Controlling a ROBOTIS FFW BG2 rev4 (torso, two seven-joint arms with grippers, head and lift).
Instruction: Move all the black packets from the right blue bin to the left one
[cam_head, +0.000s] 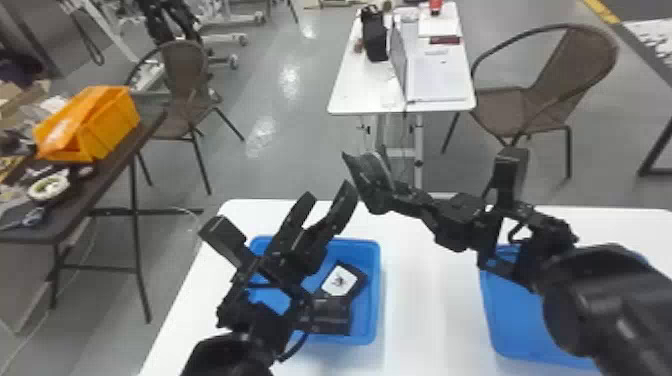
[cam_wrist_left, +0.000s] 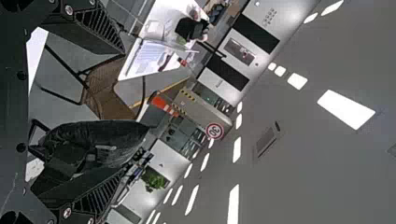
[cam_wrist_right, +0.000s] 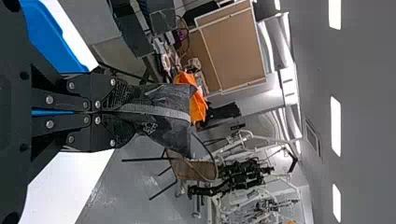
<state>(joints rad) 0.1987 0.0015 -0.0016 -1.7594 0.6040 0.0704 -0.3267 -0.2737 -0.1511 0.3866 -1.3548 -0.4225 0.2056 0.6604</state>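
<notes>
Left bin: the blue bin stands on the white table under your left arm; a black packet with a white label lies inside it.
Obstruction: your left gripper stands above that bin, between part of it and the head camera; its finger nearer the table's middle is just beside the held packet in the head view.
Right bin: the second blue bin is partly covered by your right arm, so its contents cannot be fully inspected.
Beyond the table: a second table with a laptop, flanked by a wicker chair to the right.
Left side: a dark table bearing an orange bin; another wicker chair stands behind it.
Held packet: a black packet in your right gripper, above the white table between the two bins.
Packet direction: in the head view its free end points up and to the left, toward the far side of the table; it juts outward past the fingertips.
Long axis: roughly in line with your right fingers, a pale strip running along it.
Right claw: closed firmly on one end of the packet.
Left claw: fingers spread wide, gripping nothing.
</notes>
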